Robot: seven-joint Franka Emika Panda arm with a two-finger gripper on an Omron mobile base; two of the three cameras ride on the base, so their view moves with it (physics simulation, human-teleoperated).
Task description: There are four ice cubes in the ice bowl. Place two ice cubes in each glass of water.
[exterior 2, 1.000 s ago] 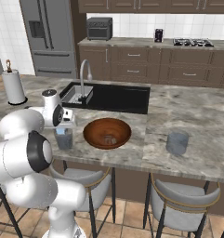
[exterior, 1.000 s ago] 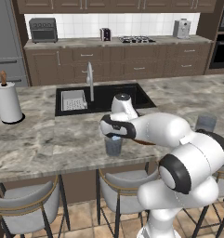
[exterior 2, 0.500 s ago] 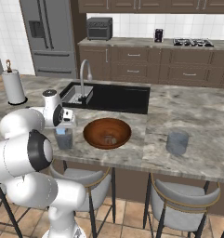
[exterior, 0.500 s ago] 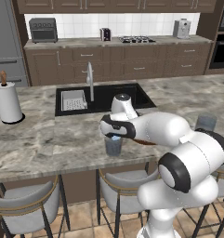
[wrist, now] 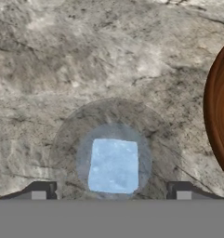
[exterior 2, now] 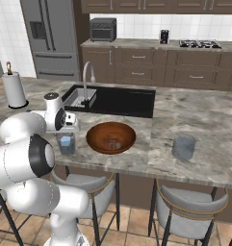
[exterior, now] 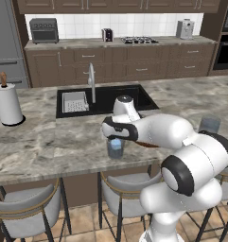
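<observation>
My two-finger gripper (wrist: 111, 190) hangs spread wide and empty over the short clear grey-blue glass of water (wrist: 114, 155). A small pale blue ice cube (wrist: 113, 166) sits inside it. The wide reddish-brown wooden ice bowl (exterior 2: 110, 138) is just beside it. I'd guess the cubes are light, hard and slick, so I'd pinch them squarely on flat opposite faces.

- Grey-veined marble island counter (exterior 2: 194, 115), with a black sink (exterior 2: 118, 101) set into its far side.
- Near front edge: ice bowl (exterior 2: 110, 137), flanked by one glass (exterior 2: 66, 143) just beside it and another glass (exterior 2: 183, 147) well apart.
- At far end: upright paper-towel roll (exterior: 8, 105).
</observation>
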